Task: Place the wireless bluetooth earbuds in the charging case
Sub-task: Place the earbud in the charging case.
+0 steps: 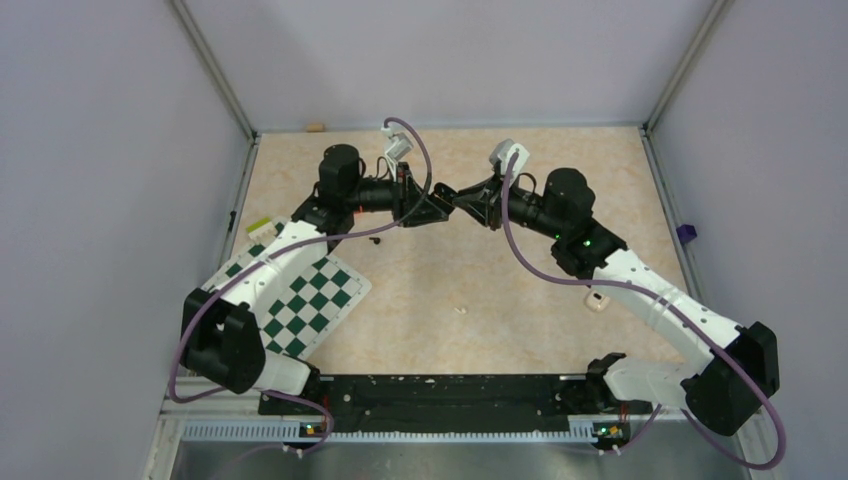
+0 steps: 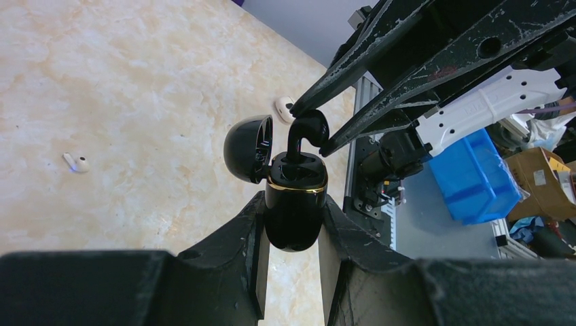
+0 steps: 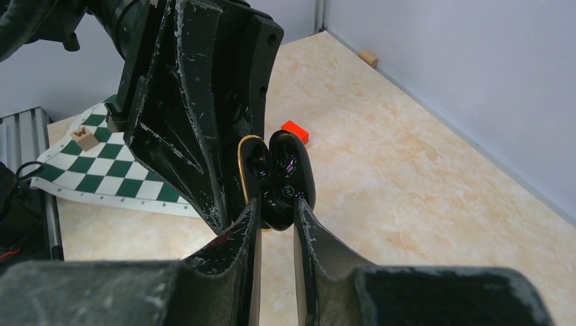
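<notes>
Squeezing tight, the left pincer (image 2: 292,234) is clamped on the charging case (image 2: 295,197). The case is shiny black with a gold rim. It is held up off the tabletop (image 2: 136,102), and its lid (image 2: 246,148) is flipped open. Just above the case, the right pincer (image 3: 275,207) pinches one black earbud (image 2: 307,129). The earbud's stem dips into the case. I think this is the putting-in step. Next, the earbud needs a gentle push straight down until it sits snug.
</notes>
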`<state>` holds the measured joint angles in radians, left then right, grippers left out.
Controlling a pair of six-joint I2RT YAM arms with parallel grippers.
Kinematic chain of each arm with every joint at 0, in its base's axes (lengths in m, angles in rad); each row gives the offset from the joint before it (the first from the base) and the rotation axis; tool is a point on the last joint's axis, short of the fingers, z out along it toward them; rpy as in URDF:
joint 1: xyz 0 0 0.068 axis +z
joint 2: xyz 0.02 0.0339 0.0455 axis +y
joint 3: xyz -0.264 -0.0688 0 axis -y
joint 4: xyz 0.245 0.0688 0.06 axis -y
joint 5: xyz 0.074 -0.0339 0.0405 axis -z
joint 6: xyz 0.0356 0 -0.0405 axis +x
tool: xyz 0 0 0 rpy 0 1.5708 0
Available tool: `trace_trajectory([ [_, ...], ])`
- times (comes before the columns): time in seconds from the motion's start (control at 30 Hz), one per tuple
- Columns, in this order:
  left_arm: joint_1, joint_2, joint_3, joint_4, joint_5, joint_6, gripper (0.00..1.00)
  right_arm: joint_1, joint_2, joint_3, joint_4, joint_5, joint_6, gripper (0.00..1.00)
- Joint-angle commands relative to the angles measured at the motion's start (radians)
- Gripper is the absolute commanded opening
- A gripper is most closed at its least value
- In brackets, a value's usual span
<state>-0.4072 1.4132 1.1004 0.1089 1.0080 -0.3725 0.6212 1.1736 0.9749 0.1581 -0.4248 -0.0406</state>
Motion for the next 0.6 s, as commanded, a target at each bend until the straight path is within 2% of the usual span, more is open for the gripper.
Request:
trace_trajectory([
  [0.0, 0.005, -0.037, -0.005, 0.083, -0.008, -0.007, 0.00, 0.017, -0.005, -0.002, 0.037, -0.063, 0.032, 0.18],
  [0.27, 0.007, -0.031, -0.012, 0.110, -0.004, -0.031, 0.00, 0.017, -0.003, 0.002, 0.045, -0.097, 0.074, 0.27],
  [0.43, 0.007, -0.031, -0.013, 0.114, 0.001, -0.034, 0.00, 0.016, -0.003, 0.006, 0.046, -0.092, 0.084, 0.36],
  [0.57, 0.008, -0.032, -0.011, 0.116, 0.006, -0.036, 0.00, 0.016, -0.003, 0.006, 0.043, -0.079, 0.078, 0.38],
])
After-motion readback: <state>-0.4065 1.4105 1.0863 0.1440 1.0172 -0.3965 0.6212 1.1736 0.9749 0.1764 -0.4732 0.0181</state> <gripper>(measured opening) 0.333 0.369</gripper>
